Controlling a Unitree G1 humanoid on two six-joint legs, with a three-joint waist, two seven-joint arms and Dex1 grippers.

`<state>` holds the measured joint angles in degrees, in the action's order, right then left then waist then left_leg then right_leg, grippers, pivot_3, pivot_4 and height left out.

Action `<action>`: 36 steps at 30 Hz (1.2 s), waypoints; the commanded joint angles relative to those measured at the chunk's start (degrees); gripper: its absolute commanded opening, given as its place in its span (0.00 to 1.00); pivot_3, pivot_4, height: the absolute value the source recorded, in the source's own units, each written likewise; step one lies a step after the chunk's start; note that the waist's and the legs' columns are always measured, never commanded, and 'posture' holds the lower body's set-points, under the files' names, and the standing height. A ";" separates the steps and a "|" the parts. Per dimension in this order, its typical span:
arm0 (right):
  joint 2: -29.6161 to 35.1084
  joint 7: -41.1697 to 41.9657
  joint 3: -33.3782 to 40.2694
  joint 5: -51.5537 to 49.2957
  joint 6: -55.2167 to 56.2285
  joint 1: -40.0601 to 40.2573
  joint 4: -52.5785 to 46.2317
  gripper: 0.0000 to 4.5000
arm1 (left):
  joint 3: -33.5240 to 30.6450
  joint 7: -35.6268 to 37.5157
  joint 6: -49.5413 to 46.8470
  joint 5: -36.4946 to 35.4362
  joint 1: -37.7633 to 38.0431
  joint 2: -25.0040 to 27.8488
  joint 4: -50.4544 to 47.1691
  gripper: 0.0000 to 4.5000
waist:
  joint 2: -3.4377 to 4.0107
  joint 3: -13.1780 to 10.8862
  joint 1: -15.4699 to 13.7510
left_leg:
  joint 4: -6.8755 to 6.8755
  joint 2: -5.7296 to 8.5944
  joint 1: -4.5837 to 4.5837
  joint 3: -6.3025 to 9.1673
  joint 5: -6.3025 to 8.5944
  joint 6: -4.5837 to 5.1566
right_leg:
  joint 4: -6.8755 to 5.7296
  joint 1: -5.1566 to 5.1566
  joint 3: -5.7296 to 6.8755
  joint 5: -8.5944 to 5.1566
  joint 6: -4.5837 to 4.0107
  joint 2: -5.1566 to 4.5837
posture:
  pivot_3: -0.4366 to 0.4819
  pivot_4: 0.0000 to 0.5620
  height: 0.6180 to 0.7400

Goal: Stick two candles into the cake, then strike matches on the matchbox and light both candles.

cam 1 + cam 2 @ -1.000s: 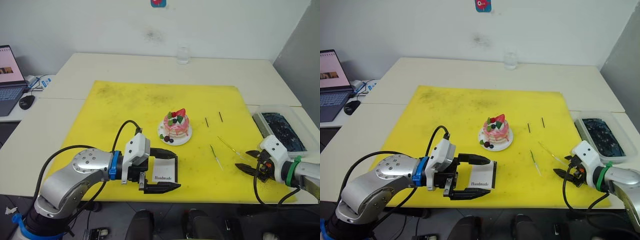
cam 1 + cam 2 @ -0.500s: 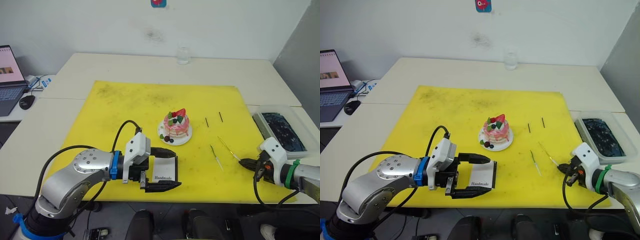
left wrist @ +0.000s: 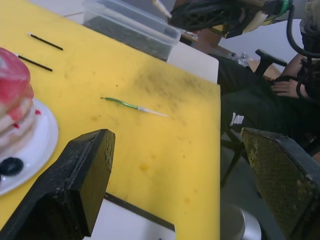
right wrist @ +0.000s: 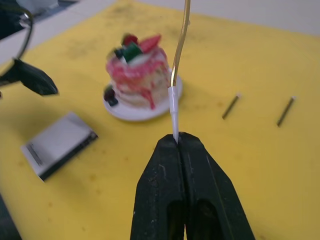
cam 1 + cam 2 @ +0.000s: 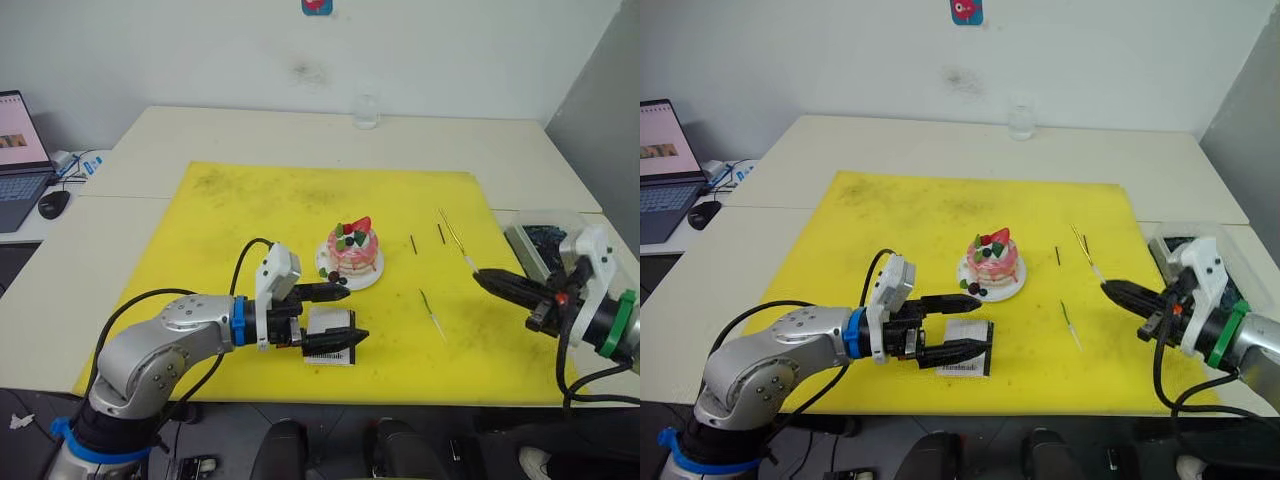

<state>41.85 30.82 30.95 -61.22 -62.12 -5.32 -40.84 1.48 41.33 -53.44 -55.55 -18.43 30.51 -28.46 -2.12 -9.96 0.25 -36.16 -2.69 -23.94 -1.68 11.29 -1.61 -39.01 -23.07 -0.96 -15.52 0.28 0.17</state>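
Note:
My right gripper (image 5: pixel 480 277) is shut on the white end of a golden candle (image 4: pixel 181 45), holding it in the air to the right of the pink cake (image 5: pixel 352 250), tip up and away from me. A second, greenish candle (image 5: pixel 432 313) lies on the yellow mat. Two dark matches (image 5: pixel 413 243) (image 5: pixel 441 233) lie beyond it. My left gripper (image 5: pixel 356 312) stands wide open just over the white matchbox (image 5: pixel 965 360), in front of the cake's plate (image 5: pixel 335 277), with nothing in it.
The yellow mat (image 5: pixel 250 220) covers the middle of the white tables. A clear plastic bin (image 5: pixel 545 245) with dark contents stands at the right, close behind my right gripper. A laptop (image 5: pixel 18 160) and mouse (image 5: pixel 53 203) sit far left, a glass (image 5: pixel 366 110) at the back.
My right gripper shut on the golden candle on the mat and lifted it up. My left gripper turned and shifted slightly over the matchbox, still open.

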 commanded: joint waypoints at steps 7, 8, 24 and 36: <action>1.32 -18.02 -9.33 -26.49 4.39 -7.75 -2.51 0.01 | -6.37 -14.80 -7.04 -27.40 -10.12 -8.50 7.99 1.00 | -0.05 -0.02 0.05 | -0.03 0.07 -0.12 0.02 0.00 0.00 | 0.04 -0.06 0.00 0.00 0.03 0.06 | 0.48 0.27 1.00; 1.57 -18.88 -10.42 -27.67 5.04 -7.99 -2.57 0.01 | -6.58 -16.10 -6.77 -28.99 -10.46 -9.12 8.65 1.00 | -0.05 -0.02 0.05 | -0.03 0.08 -0.12 0.02 0.00 0.00 | 0.05 -0.06 0.00 0.00 0.03 0.07 | 0.48 0.27 1.00; 5.71 -21.65 -17.39 -31.99 12.45 -8.37 -2.73 0.01 | -4.55 -19.83 -6.18 -33.96 -8.92 -10.73 9.26 1.00 | -0.05 -0.02 0.02 | -0.03 0.08 -0.10 0.02 0.00 0.00 | 0.05 -0.05 0.00 0.00 0.02 0.11 | 0.48 0.27 1.00; 7.13 -21.54 -19.29 -31.37 14.56 -8.40 -2.84 0.01 | -4.19 -20.60 -5.47 -35.16 -8.69 -11.71 9.38 1.00 | -0.05 -0.02 -0.01 | -0.03 0.07 -0.10 0.01 0.00 0.00 | 0.06 -0.06 -0.01 0.00 0.01 0.11 | 0.48 0.27 1.00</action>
<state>48.35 8.99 11.55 -91.97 -49.05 -12.84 -42.47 -2.87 20.62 -59.53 -89.31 -27.14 18.87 -18.12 -2.17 -9.98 0.24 -36.19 -2.62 -24.05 -1.67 11.29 -1.61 -38.95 -23.13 -0.97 -15.52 0.30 0.28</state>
